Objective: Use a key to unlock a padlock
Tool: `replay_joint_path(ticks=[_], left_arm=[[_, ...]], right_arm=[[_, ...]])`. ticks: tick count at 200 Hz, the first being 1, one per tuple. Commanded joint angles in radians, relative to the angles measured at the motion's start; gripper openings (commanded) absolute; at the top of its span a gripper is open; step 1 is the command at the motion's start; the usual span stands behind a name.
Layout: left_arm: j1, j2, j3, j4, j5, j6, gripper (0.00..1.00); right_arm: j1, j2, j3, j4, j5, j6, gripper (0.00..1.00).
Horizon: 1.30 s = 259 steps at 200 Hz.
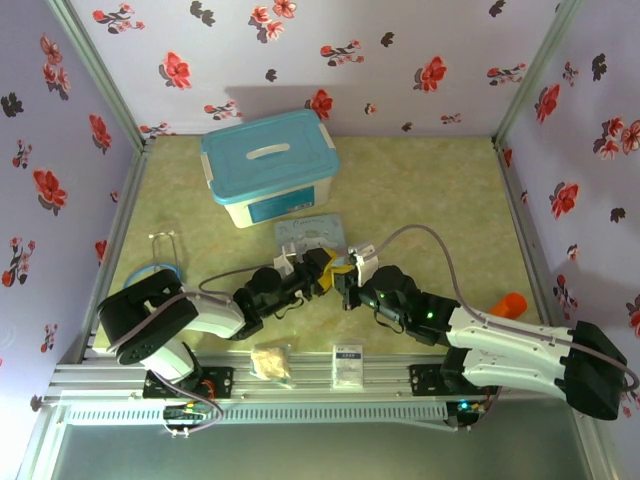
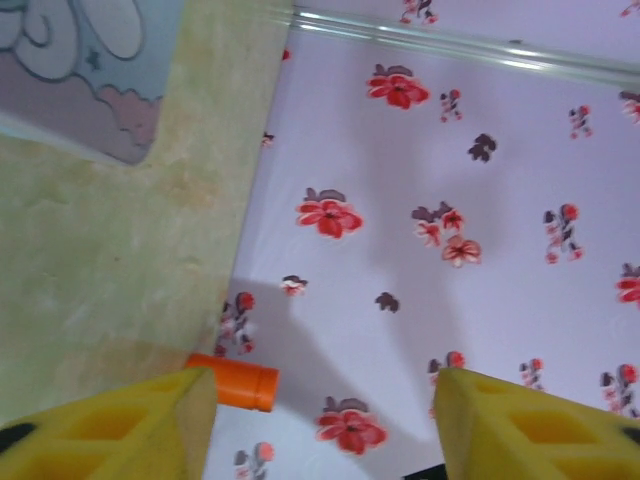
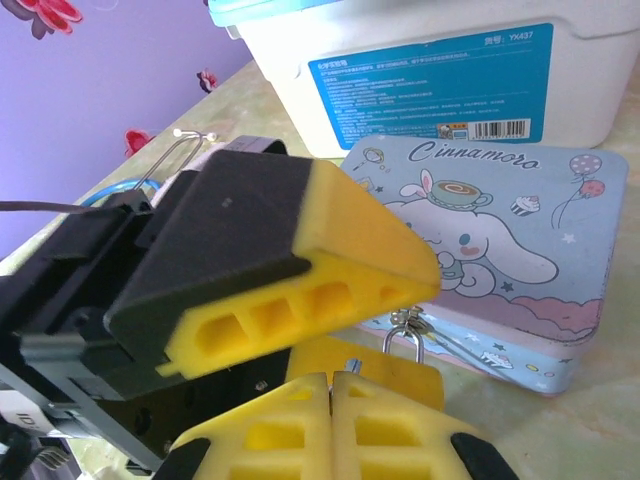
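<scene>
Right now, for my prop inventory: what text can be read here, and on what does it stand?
"Cinnamoro": lid of the cartoon tin.
"YX437": top right of the blue label on the white storage box; the label's fine print and barcode digits are too small to read.
Print on the white card packet: too small to read.

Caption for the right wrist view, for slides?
Right gripper shut below left gripper's finger, padlock's shackle peeking out beside them, tin and bin behind.

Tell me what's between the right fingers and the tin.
In the right wrist view, the left fingers cross that stretch, and the padlock shows just before the tin.
</scene>
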Motion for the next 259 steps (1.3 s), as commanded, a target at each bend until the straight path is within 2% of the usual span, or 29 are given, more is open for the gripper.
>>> replay_joint_path(ticks=[1, 25, 50, 74, 111, 115, 125, 131, 138, 152, 165, 181, 198, 216, 236, 259], left_arm=[[0.004, -0.006, 0.021, 0.059, 0.006, -0.014, 0.44], [-0.004, 0.023, 0.020, 0.046, 0.014, -0.020, 0.27], [-0.005, 0.034, 0.011, 0.048, 0.008, -0.011, 0.17], [-0.005, 0.018, 0.011, 0.021, 0.008, 0.010, 0.01], [-0.002, 0.012, 0.016, 0.008, 0.013, 0.032, 0.00], [0.000, 0.007, 0.019, -0.001, 0.014, 0.041, 0.00], [-0.002, -0.016, 0.028, -0.044, 0.018, 0.084, 0.00], [-0.002, -0.043, 0.037, -0.093, 0.022, 0.128, 0.00], [-0.002, -0.082, 0.053, -0.177, 0.025, 0.188, 0.00], [0.002, -0.164, 0.112, -0.397, 0.043, 0.341, 0.00], [0.004, -0.221, 0.167, -0.580, 0.047, 0.478, 0.00], [0.009, -0.274, 0.224, -0.716, 0.046, 0.607, 0.00], [0.017, -0.321, 0.238, -0.715, 0.062, 0.694, 0.00], [0.026, -0.369, 0.255, -0.722, 0.081, 0.777, 0.00], [0.030, -0.419, 0.282, -0.767, 0.074, 0.847, 0.00], [0.034, -0.448, 0.281, -0.728, 0.081, 0.879, 0.00]], right_arm=[[0.008, -0.016, -0.018, 0.037, 0.042, 0.006, 0.00], [0.008, -0.030, -0.028, 0.036, 0.047, 0.014, 0.00], [0.008, -0.041, -0.034, 0.023, 0.053, 0.020, 0.00], [0.009, -0.053, -0.039, 0.014, 0.063, 0.022, 0.00], [0.009, -0.056, -0.042, 0.018, 0.060, 0.026, 0.00], [0.008, -0.060, -0.041, 0.017, 0.063, 0.038, 0.04], [0.003, -0.078, -0.045, 0.017, 0.058, 0.061, 0.26], [-0.007, -0.096, -0.048, 0.021, 0.042, 0.078, 0.50], [-0.035, -0.125, -0.056, 0.030, 0.004, 0.114, 0.72], [-0.111, -0.163, -0.067, 0.063, -0.110, 0.195, 0.90], [-0.191, -0.176, -0.067, 0.109, -0.247, 0.257, 0.96], [-0.262, -0.170, -0.072, 0.181, -0.361, 0.337, 0.98], [-0.305, -0.156, -0.094, 0.317, -0.456, 0.402, 0.97], [-0.314, -0.149, -0.120, 0.450, -0.500, 0.444, 0.95], [-0.314, -0.150, -0.133, 0.536, -0.522, 0.461, 0.84], [-0.314, -0.132, -0.161, 0.656, -0.535, 0.492, 0.68]])
